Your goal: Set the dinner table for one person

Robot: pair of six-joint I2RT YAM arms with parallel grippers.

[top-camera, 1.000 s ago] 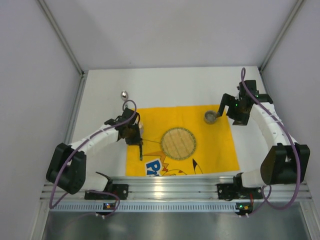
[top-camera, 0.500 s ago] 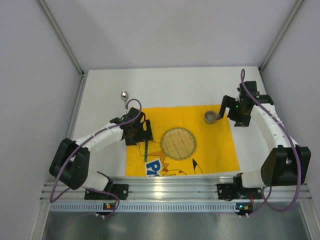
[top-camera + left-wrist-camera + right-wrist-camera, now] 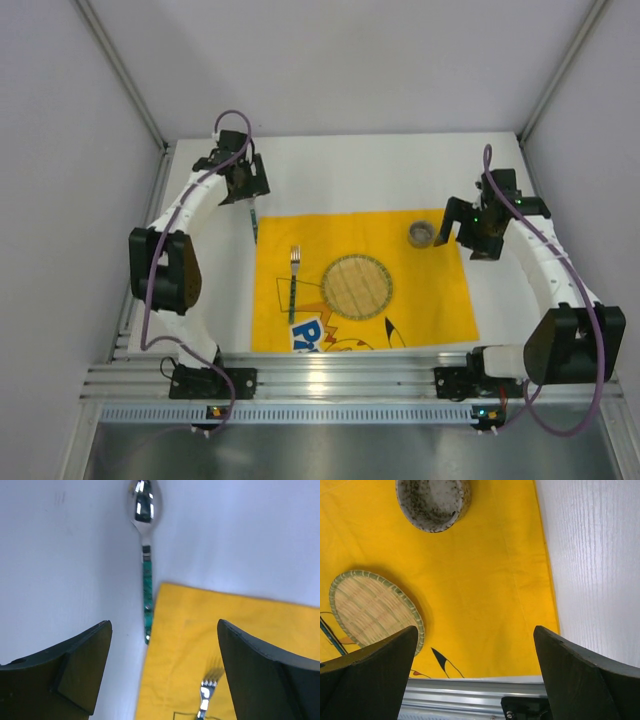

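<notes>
The white tabletop (image 3: pixel 370 170) fills the floor of the booth, and a ribbed aluminium rail (image 3: pixel 350 375) runs along its 6 o'clock edge. A yellow cloth (image 3: pixel 430 300) with a blue-lettered cartoon print lies flat on the tabletop, from the middle toward 6 o'clock.

A round woven plate (image 3: pixel 357 285) sits near the centre of the cloth. A fork (image 3: pixel 293 280) with a green handle lies on the cloth at 9 o'clock from the plate, a little apart from it, and its tines point to 12 o'clock. A small speckled cup (image 3: pixel 433 502) stands upright on the cloth at about 1 o'clock from the plate, close to the far edge of the cloth.

A spoon (image 3: pixel 146 580) with a green handle lies on the bare tabletop. Its handle runs just beside the 9 o'clock edge of the cloth at the far corner, and its bowl points to 12 o'clock.

The left claw (image 3: pixel 164 622) hangs over the 10 o'clock part of the tabletop, above the spoon. Its jaws stand wide apart and nothing is between them. The right claw (image 3: pixel 475 630) is at 3 o'clock from the cup, near the 3 o'clock edge of the cloth. Its jaws are also wide apart and hold nothing.
</notes>
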